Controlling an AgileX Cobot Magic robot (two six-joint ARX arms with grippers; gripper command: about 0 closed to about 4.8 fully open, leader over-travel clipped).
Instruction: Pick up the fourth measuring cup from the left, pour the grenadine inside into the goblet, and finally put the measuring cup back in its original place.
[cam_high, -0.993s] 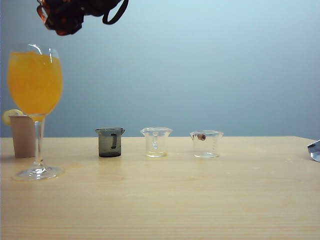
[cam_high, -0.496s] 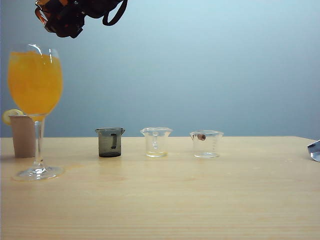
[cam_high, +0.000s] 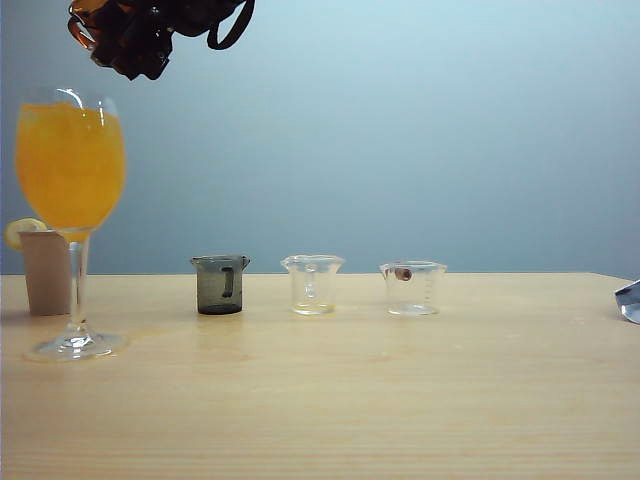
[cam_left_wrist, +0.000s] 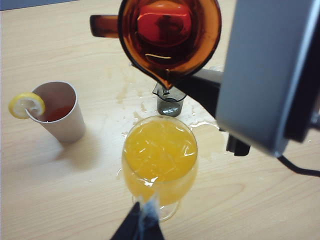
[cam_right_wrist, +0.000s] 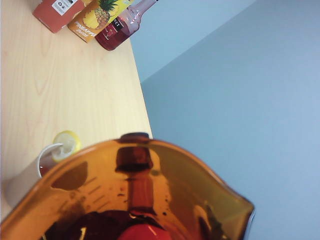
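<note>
Only the left wrist view looks straight down: it shows the amber fourth measuring cup (cam_left_wrist: 170, 37) tipped with its spout over the goblet (cam_left_wrist: 160, 155), the grenadine (cam_left_wrist: 164, 22) pooled red in its base, and the left gripper (cam_left_wrist: 142, 227) closed on nothing. The exterior view gives the side profile instead, with the right gripper (cam_high: 135, 35) high above the goblet (cam_high: 70, 210), holding the tilted cup (cam_high: 90, 20) clamped between its jaws. The right wrist view looks into the cup (cam_right_wrist: 135, 195) and alone shows juice cartons (cam_right_wrist: 75, 12) and a syrup bottle (cam_right_wrist: 122, 25) at the table's far edge. A beige tumbler (cam_high: 45, 272) with a lemon slice (cam_left_wrist: 26, 104) stands near the goblet; a smoky grey cup (cam_high: 220, 284) and two clear cups (cam_high: 313, 284) stand in a row. Orange juice (cam_high: 68, 165) fills the goblet's bowl, and spilled drops wet the table (cam_left_wrist: 65, 190) around it
</note>
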